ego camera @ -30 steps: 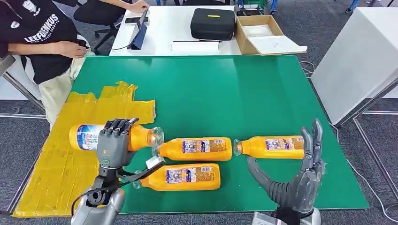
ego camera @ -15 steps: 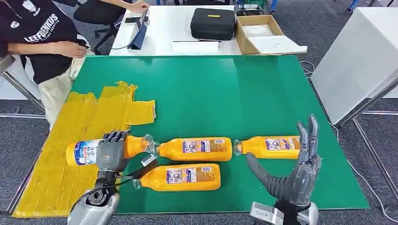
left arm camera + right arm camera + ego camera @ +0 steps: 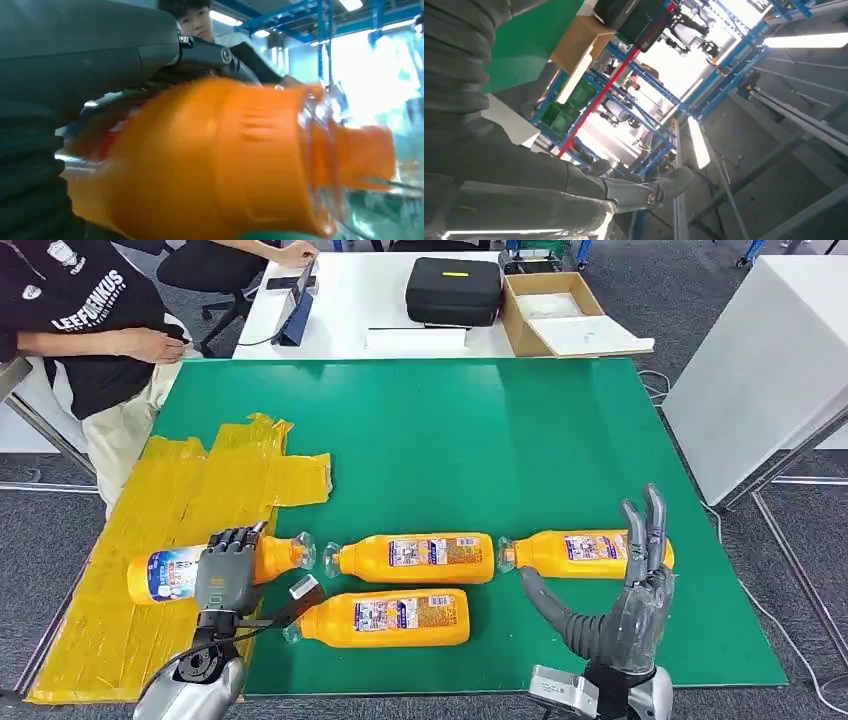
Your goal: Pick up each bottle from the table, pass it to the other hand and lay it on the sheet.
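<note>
My left hand (image 3: pixel 226 570) grips an orange bottle (image 3: pixel 168 573) lying sideways over the yellow sheet (image 3: pixel 180 510) at the table's left front; its neck (image 3: pixel 295 552) points right. The same bottle (image 3: pixel 215 160) fills the left wrist view, with my fingers (image 3: pixel 100 55) wrapped over it. Three more orange bottles lie on the green table (image 3: pixel 450 440): one in the middle (image 3: pixel 415 557), one nearer the front (image 3: pixel 385 617), one at the right (image 3: pixel 580 552). My right hand (image 3: pixel 625 610) stands open and upright in front of the right bottle, holding nothing.
A person in a black shirt (image 3: pixel 75 320) sits at the table's far left corner. Beyond the green table a white desk carries a black case (image 3: pixel 453 288) and a cardboard box (image 3: pixel 550 310). A white cabinet (image 3: pixel 770 360) stands to the right.
My left hand has carried its bottle lower and leftward, further over the yellow sheet. My right hand has drifted slightly left and down, still open.
</note>
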